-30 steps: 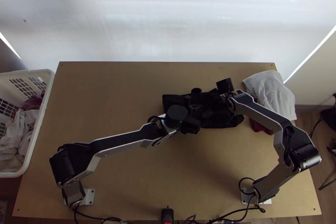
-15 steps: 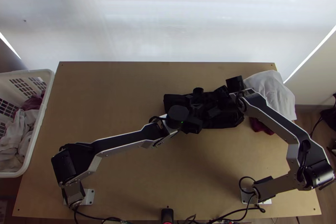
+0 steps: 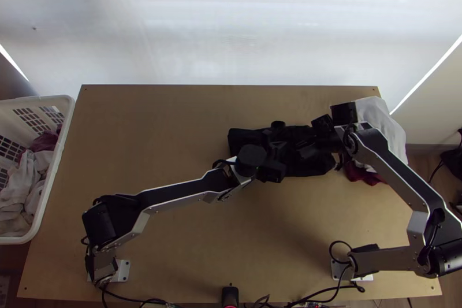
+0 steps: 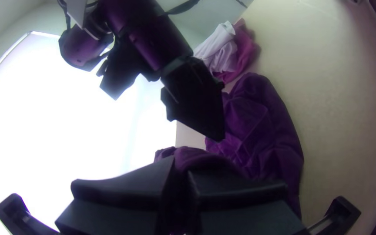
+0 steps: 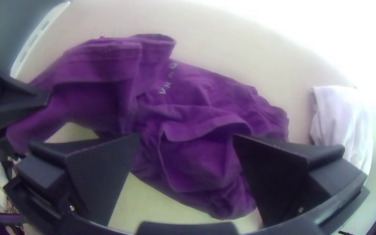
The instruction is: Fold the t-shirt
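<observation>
Wooden surface (image 3: 144, 134): the rumpled t-shirt (image 5: 201, 87) lies beneath the wide-spread right claw (image 5: 186, 139), one end pinched in the left claw (image 4: 180, 169). Likely light, limp; best gripped at the end farthest from the left claw.

the left arm (image 3: 179, 192) stretches long and low from its bent elbow (image 3: 107, 221) toward the middle, its wrist (image 3: 251, 160) behind the left gripper (image 3: 278, 151), whose fingers (image 4: 122, 191) stand close together, a narrow gap between them. the right arm (image 3: 398, 175) folds sharply at an elbow (image 3: 444, 256) well outward of its base, its forearm slanting back inward to the right gripper (image 3: 324, 136), the fingers (image 5: 96, 178) spread wide.
</observation>
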